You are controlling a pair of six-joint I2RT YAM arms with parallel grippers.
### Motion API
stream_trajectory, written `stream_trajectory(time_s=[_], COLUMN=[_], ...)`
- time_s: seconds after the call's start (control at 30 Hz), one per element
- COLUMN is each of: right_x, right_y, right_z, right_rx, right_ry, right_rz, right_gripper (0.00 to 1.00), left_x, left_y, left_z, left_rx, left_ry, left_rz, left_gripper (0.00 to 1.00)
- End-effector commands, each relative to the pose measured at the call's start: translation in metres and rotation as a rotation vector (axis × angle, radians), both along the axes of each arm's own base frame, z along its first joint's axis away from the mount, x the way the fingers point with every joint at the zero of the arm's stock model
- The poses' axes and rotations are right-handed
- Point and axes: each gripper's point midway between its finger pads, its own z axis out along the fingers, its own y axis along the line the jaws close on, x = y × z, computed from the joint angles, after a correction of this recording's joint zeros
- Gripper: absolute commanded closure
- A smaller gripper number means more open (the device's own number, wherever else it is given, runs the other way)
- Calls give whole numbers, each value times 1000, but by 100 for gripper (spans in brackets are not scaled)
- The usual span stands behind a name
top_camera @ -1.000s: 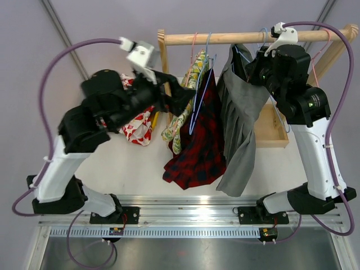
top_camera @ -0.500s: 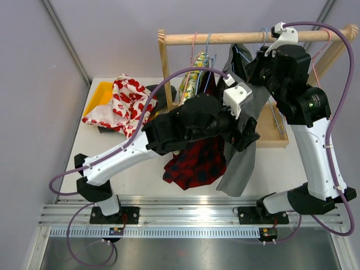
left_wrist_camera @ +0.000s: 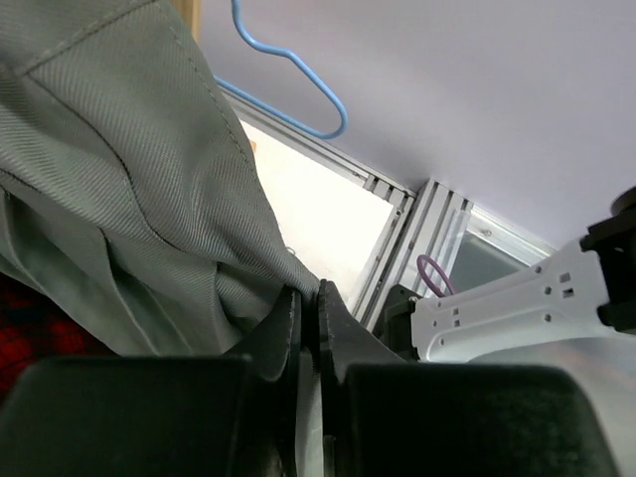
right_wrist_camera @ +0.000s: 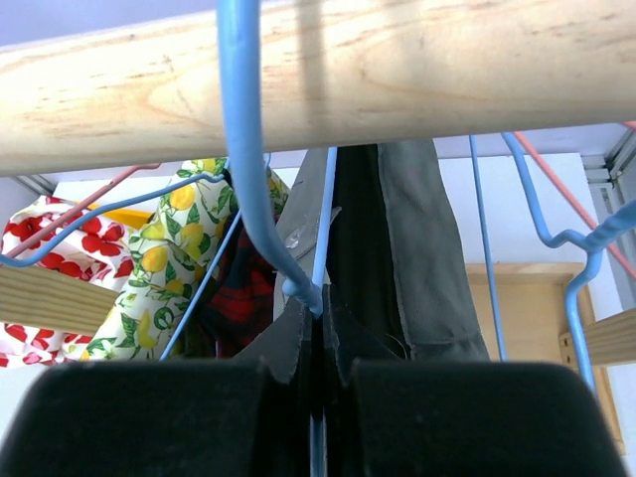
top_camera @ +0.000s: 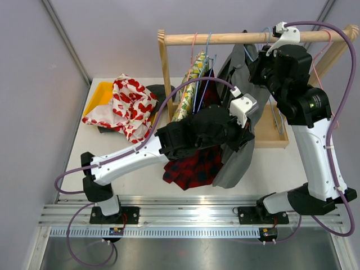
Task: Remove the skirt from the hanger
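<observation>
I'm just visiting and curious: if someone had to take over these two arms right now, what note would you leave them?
Left gripper: shut, pinching a fold of the grey skirt.
Right gripper: shut on the blue hanger, just below the wooden rail.
Done: both grips look in place.
Left to do: the grey skirt is not yet off the blue hanger, which hooks over the wooden rail. The likely next step is to pull it free, probably downward, with the hanger held steady.

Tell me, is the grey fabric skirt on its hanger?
On: the grey skirt hangs from the blue wire hanger under the wooden rail.
</observation>
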Motion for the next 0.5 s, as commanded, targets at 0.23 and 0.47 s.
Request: stream_trajectory(time_s=[0.23,0.47], right_x=[-6,9], right_y=[-18,-27], right_z=[45,49], right_rx=[41,-12], right_ry=[-161,-175], right_rz=[-83,-154], right_gripper=[100,100], left_x=[-68,-158], left_y=[15,25], left_z=[12,1], left_rx=[-31,32], left_ry=[-35,-53], left_rz=[-38,-121], left_gripper=[100,100])
